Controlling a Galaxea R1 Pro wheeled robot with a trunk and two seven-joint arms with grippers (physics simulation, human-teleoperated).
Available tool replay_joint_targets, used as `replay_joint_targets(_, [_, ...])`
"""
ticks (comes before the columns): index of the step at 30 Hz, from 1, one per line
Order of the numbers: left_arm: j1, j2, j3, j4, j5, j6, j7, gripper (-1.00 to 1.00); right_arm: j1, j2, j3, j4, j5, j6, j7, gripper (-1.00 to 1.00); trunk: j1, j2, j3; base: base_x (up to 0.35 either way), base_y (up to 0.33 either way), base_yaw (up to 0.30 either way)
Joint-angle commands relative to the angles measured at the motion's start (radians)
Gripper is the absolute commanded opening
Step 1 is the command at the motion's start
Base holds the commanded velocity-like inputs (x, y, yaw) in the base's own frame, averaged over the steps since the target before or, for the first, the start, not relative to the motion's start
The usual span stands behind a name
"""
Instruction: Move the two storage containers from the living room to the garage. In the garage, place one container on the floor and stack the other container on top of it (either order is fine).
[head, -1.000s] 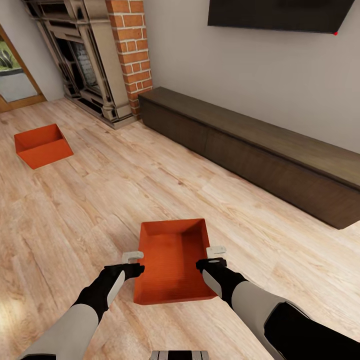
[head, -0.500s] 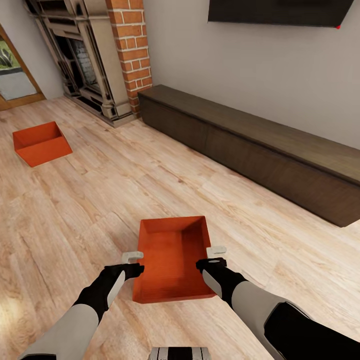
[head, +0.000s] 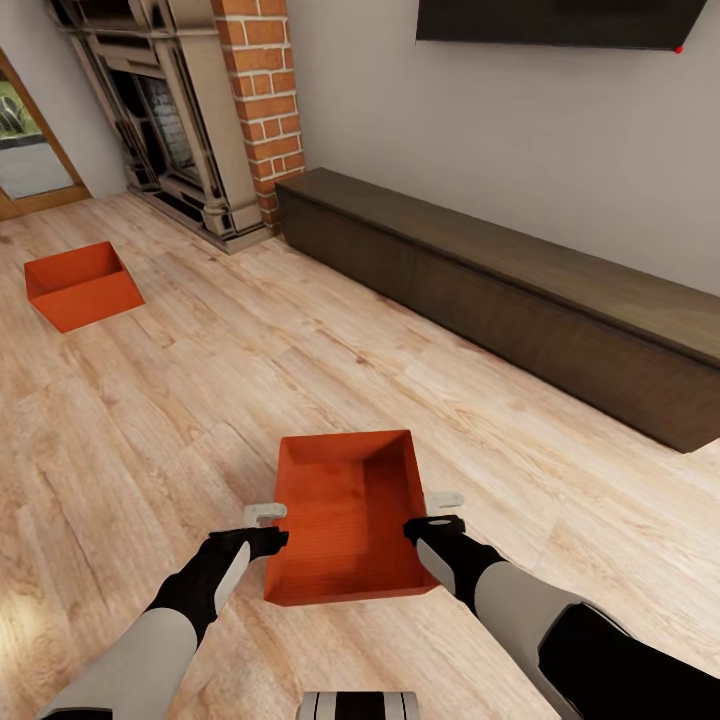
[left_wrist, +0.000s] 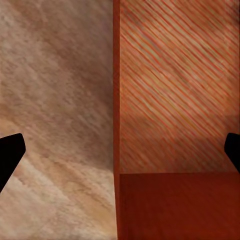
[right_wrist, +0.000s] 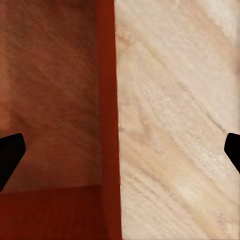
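One orange-red storage container (head: 345, 515) sits on the living room's wood-plank floor just in front of me. My left gripper (head: 266, 527) hangs open at its left wall. My right gripper (head: 438, 510) hangs open at its right wall. In the left wrist view the left gripper (left_wrist: 120, 155) has its dark fingertips (left_wrist: 10, 156) spread wide on either side of the container's wall (left_wrist: 116, 100). The right gripper (right_wrist: 120, 155) straddles the opposite wall (right_wrist: 107, 100) the same way. The second storage container (head: 80, 285) lies far off to the left. The garage is out of view.
A long dark low cabinet (head: 500, 290) runs along the wall on the right. A brick fireplace (head: 200, 120) stands at the back left, with a glass door (head: 25, 140) beyond it. A dark TV (head: 560, 25) hangs above the cabinet. Open wood floor lies between the two containers.
My right gripper has shifted slightly to the right, still astride the near container's right wall. The left gripper and both containers have stayed put.
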Motion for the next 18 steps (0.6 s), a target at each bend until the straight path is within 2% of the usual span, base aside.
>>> replay_joint_targets(1, [0.000,0.000,0.001,-0.002,0.009,0.005,0.005,1.00,0.000,-0.001,0.008,-0.002,-0.005,0.007,-0.006,1.00,0.000,0.000,-0.001,0.000,0.000,0.000])
replay_joint_targets(13, [0.000,0.001,0.001,-0.002,0.009,0.005,0.007,1.00,0.000,0.002,0.007,-0.002,-0.005,0.003,-0.006,1.00,0.000,0.000,-0.001,0.000,0.000,0.000])
replay_joint_targets(18, [0.000,0.000,0.000,0.000,0.009,0.005,0.007,1.00,0.000,0.003,0.007,-0.002,-0.005,0.002,-0.006,1.00,0.019,-0.035,-0.016,0.000,0.000,0.000])
